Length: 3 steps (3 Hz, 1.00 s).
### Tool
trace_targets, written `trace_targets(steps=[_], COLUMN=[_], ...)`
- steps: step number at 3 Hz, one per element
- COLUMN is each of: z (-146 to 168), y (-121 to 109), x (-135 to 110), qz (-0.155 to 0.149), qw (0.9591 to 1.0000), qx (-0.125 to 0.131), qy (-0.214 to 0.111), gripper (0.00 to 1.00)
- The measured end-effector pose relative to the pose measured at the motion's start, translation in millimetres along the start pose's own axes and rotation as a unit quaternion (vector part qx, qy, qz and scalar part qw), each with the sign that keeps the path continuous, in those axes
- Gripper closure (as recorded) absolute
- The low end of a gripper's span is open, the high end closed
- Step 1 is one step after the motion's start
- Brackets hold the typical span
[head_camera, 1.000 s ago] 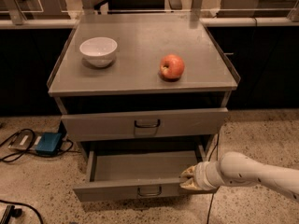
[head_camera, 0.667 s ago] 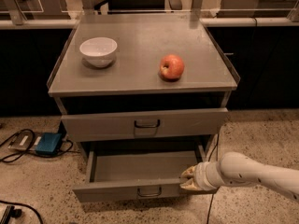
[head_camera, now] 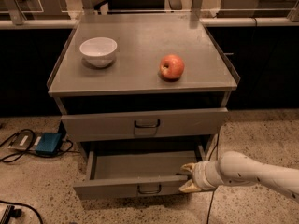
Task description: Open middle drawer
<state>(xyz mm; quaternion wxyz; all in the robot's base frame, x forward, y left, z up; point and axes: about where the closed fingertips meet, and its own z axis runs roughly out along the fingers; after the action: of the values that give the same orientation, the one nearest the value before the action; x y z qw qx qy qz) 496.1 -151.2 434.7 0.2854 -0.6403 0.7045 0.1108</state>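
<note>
The middle drawer (head_camera: 117,188) is the lower grey front with a small dark loop handle; it stands pulled out, its bare inside showing. My gripper (head_camera: 188,177) is at the right end of that front panel. One finger (head_camera: 188,167) is inside the drawer behind the panel and the other is in front of it. The fingers are apart, straddling the panel's top edge. The white arm reaches in from the lower right.
The wider grey drawer front (head_camera: 93,125) above is closed. On the cabinet top (head_camera: 135,73) stand a white bowl (head_camera: 98,51) and a red apple (head_camera: 172,67). A blue box (head_camera: 47,143) and cables lie on the floor to the left.
</note>
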Motion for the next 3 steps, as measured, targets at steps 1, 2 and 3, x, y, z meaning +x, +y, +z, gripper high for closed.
trace_targets(steps=[1, 2, 3], z=[11, 30, 30], y=[2, 24, 37], x=[3, 18, 22], qz=[0.000, 0.010, 0.014], qw=[1.0000, 0.9997, 0.9995], qx=[-0.006, -0.022, -0.027], qy=[0.006, 0.001, -0.001], gripper=[0.00, 0.00, 0.00])
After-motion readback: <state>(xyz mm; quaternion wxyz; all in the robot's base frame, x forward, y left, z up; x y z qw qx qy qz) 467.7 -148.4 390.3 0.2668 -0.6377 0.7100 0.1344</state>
